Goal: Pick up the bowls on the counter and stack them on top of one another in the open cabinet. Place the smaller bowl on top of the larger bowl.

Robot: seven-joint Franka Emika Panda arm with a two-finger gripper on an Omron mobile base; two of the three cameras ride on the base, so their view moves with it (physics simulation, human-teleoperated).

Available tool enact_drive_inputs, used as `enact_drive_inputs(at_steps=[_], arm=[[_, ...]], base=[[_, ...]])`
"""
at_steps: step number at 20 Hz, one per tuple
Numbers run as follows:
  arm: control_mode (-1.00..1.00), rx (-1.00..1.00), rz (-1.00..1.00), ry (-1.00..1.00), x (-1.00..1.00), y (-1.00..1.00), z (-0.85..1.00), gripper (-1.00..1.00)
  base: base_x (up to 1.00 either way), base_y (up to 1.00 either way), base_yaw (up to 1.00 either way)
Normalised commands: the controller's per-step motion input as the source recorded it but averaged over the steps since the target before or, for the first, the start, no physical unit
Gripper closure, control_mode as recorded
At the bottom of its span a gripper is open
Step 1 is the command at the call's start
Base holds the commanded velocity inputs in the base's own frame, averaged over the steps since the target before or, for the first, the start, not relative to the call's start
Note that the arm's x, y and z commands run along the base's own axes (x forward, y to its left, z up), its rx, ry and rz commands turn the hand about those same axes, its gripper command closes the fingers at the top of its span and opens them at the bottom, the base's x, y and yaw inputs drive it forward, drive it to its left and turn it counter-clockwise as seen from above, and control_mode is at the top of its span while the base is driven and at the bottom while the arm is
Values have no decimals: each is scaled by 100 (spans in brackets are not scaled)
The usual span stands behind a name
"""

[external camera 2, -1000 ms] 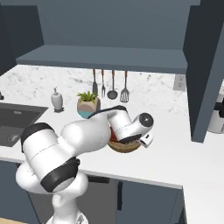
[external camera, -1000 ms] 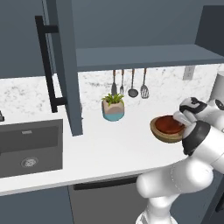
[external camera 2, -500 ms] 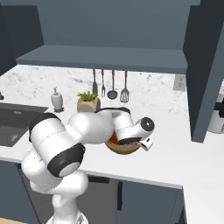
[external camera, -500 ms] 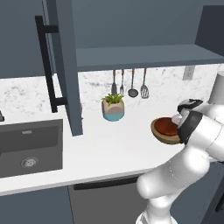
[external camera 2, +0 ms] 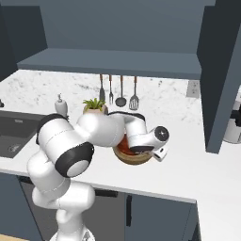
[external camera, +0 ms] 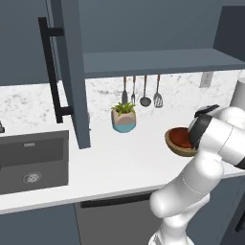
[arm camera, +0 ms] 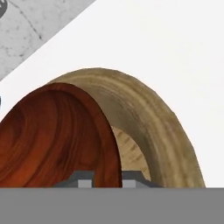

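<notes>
Hand view looks straight onto the smaller bowl [arm camera: 52, 135], glossy reddish-brown with wood grain inside, over the larger bowl [arm camera: 162, 131], whose thick tan rim curves around its right side; a strip of the larger bowl's pale inner wall shows between the two; the two fingers [arm camera: 80, 180] rise at the bottom edge, one on each side of the smaller bowl's rim, so they straddle it closely; whether they press on it I cannot tell.

From the left base view the larger bowl sits on the desk [external camera: 119, 162], toward its right end and nearer the front edge than the back wall; the smaller bowl [external camera: 181, 137] is at the larger bowl's mouth, not yet down inside it, partly hidden by the wrist; in the right base view the larger bowl [external camera 2: 134, 156] lies under the hand, with a sliver of the smaller bowl [external camera 2: 123, 147] showing.

Behind, toward the desk's back edge, stands a beige-and-teal plant pot [external camera: 124, 119]; utensils [external camera: 141, 92] hang on the wall above it; the open cabinet [external camera: 158, 61] has its shelf above them, its door [external camera: 72, 72] with a long black bar handle [external camera: 51, 72] swung out at the left; a dark sink [external camera: 31, 160] is set in the desk's left end; no writing is legible anywhere.
</notes>
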Motion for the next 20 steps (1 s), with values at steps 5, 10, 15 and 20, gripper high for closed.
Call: enact_drive_inputs(at_steps=[5, 10, 15, 20], arm=[[-100, 0, 0, 0, 0, 0, 6, -100], [-100, 0, 0, 0, 0, 0, 27, -100], [-100, -1, 0, 0, 0, 1, 38, -100], [-100, -2, 0, 1, 0, 0, 19, -100]], base=[[0, 0, 0], [0, 0, 0], [0, 0, 0], [0, 0, 0]])
